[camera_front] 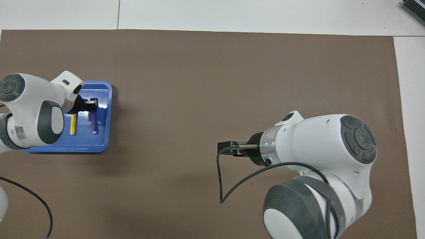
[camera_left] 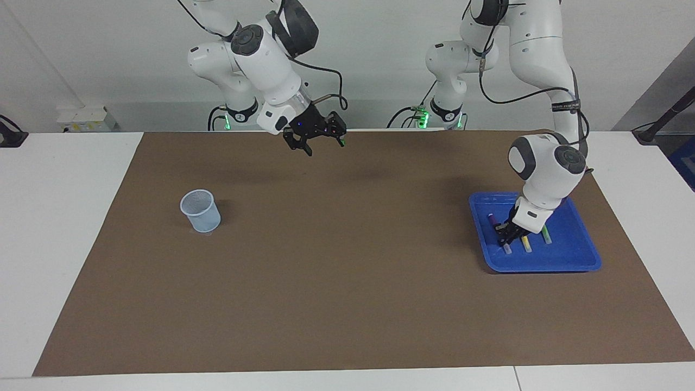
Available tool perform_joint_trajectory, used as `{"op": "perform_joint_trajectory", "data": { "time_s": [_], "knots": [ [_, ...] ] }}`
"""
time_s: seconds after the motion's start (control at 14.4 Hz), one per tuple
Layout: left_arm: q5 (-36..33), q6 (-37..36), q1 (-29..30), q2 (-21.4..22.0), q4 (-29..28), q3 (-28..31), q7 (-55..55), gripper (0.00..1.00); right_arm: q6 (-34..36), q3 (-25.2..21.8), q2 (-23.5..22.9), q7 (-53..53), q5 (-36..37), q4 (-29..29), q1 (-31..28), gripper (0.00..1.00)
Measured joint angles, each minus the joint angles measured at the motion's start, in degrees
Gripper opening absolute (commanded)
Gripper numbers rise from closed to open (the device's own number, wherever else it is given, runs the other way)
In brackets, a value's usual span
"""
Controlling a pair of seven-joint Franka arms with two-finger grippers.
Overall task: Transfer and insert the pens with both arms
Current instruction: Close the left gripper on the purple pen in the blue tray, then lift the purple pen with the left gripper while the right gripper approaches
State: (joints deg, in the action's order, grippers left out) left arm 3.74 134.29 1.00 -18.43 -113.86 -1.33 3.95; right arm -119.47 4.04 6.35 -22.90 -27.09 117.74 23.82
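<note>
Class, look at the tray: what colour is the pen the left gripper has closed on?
Purple. The left gripper grips the purple pen; the overhead view shows it best.

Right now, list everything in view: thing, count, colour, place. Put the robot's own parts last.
table: one, white, under everything.
mat: one, brown, covering most of the table.
cup: one, pale blue mesh, upright on the mat toward the right arm's end.
tray: one, blue, on the mat toward the left arm's end.
purple pen: one, in the tray, gripped at its end farther from the robots.
yellow pen: one, lying in the tray beside the purple pen.
green pen: one, lying in the tray beside the yellow pen.
left gripper: one, black, down in the tray, shut on the purple pen.
right gripper: one, black, open, waiting in the air over the mat.
</note>
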Motion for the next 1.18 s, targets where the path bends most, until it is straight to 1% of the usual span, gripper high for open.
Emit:
{"op": "perform_joint_trajectory", "data": {
  "time_s": [0.21,0.35,0.56,0.83,1.04,1.18],
  "knots": [
    [0.02,-5.84,-0.08,0.22,3.24,-0.14,1.01,0.0,-0.68,0.01,-0.14,-0.57,-3.3,0.06,0.41,1.0],
    [0.4,-9.47,-0.12,0.97,5.42,-0.19,2.61,0.0,-1.97,0.01,-0.35,-1.49,-3.53,0.08,0.51,1.0],
    [3.82,-15.11,-0.43,3.21,8.47,-0.23,6.78,0.0,-2.23,0.02,-0.43,-2.12,-3.55,0.09,0.59,1.0],
    [7.9,-18.51,-0.81,6.82,9.83,-0.84,18.69,0.0,-2.47,0.03,-0.46,-3.14,-5.54,0.12,1.19,1.0],
    [10.89,-20.18,-1.49,8.83,9.83,-1.83,29.87,0.0,-5.51,0.06,-0.7,-7.35,-7.0,0.18,2.67,1.0],
    [13.43,-21.15,-1.61,9.44,9.83,-2.94,37.27,0.0,-7.89,0.08,-0.98,-11.4,-9.01,0.22,3.88,1.0]
  ]
}}
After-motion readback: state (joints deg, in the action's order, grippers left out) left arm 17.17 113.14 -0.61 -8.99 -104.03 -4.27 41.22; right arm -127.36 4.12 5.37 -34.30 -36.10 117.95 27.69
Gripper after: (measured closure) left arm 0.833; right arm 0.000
